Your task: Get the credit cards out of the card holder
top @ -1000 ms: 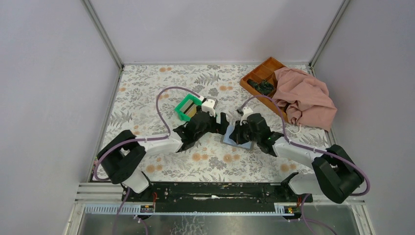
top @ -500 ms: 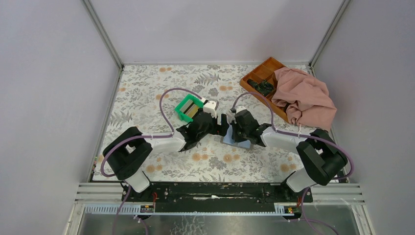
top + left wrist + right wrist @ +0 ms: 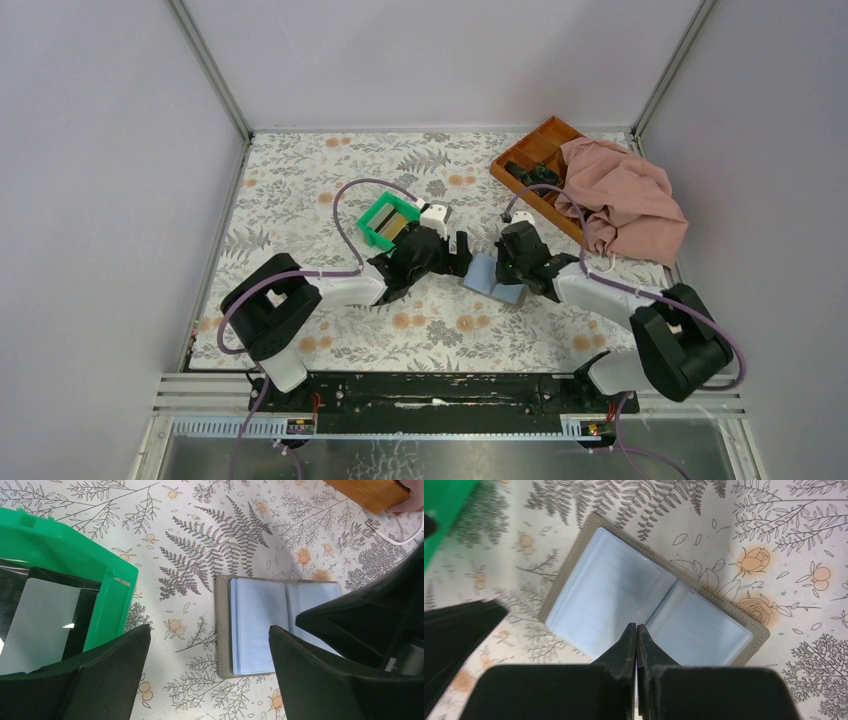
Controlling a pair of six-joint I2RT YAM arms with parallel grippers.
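The card holder (image 3: 260, 630) is lying open and flat on the floral surface (image 3: 300, 200) between the two arms, its pale blue pockets facing up and showing no card that I can make out. It is looking light and floppy with slick pocket faces, so it is probably needing to be pinned at the fold while anything thin is being slid out by an exposed edge; its stiffer grey border is offering the better hold. The credit cards (image 3: 42, 625) in view are sitting in the green bin (image 3: 65, 560) just to the left, a pale one lying on darker ones, looking stiff, thin and awkward to pinch off a flat base. The right end effector (image 3: 636, 627) is hanging with its jaws together over the holder's centre fold; whether it is touching is unclear. The left end effector (image 3: 206, 640) is hovering with jaws wide apart, holding nothing, between bin and holder. Against a second ago, the right wrist is sitting further right, uncovering the holder's left half, while the holder is sitting slightly further right too.
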